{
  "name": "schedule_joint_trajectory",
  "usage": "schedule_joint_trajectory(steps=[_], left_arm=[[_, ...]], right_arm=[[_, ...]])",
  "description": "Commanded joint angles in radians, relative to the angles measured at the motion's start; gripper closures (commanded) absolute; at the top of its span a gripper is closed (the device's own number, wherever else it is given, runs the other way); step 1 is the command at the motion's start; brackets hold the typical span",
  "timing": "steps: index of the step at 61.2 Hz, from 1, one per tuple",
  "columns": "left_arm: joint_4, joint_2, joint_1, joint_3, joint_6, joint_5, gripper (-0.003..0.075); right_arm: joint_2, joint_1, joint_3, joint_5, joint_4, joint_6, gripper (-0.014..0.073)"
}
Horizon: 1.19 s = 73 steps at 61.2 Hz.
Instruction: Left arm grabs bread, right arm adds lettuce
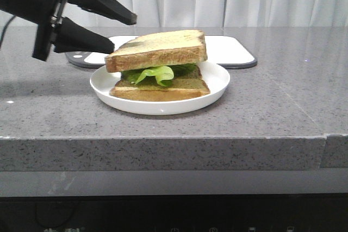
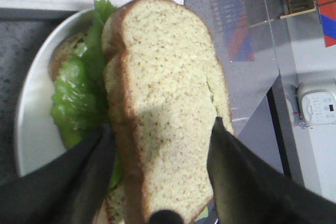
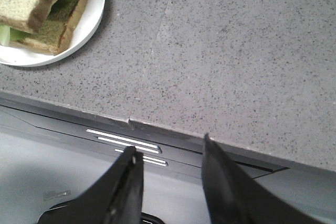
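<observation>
The bread point(image 1: 157, 47), a thick slice with a pale speckled face, lies tilted on top of the lettuce point(image 1: 155, 73), which rests on a lower slice with a green spread point(image 1: 163, 88) on a white plate point(image 1: 217, 80). My left gripper point(image 1: 124, 33) is open at the bread's left end. In the left wrist view the gripper point(image 2: 159, 124) has a finger on either side of the bread point(image 2: 168, 87), with the lettuce point(image 2: 79, 93) sticking out beside it. My right gripper point(image 3: 169, 144) is open and empty, out past the counter's front edge, well right of the plate point(image 3: 89, 19).
A white board with a dark rim point(image 1: 234, 52) lies behind the plate. The grey stone counter point(image 1: 283, 96) runs to the right, with its front edge point(image 3: 173, 135) just ahead of the right fingertips.
</observation>
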Motion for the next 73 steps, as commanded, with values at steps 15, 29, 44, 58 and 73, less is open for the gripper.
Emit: schedule_joint_trajectory(steps=[15,29,44,58,73], left_arm=[[0.144,-0.265,0.097,-0.033,-0.065,0.036,0.0321],[0.596,-0.473,0.099,-0.033,-0.313,-0.096,0.0321],[0.97,-0.671,0.099,0.023,-0.561,-0.181,0.0321],[1.094,-0.881,0.099,0.209,-0.607,-0.215,0.0321],[1.096,-1.091,0.099,0.34,-0.607,-0.218,0.0321]], right_arm=[[0.0,-0.004,-0.02,-0.048,-0.012,-0.005,0.0294],[0.0,-0.004,-0.02,-0.048,-0.012,-0.005,0.0294],[0.0,-0.004,-0.02,-0.048,0.002,0.024,0.0294],[0.0,-0.004,-0.02,-0.049,0.002,0.041,0.0294],[0.0,-0.004,-0.02,-0.053,0.002,0.041,0.0294]])
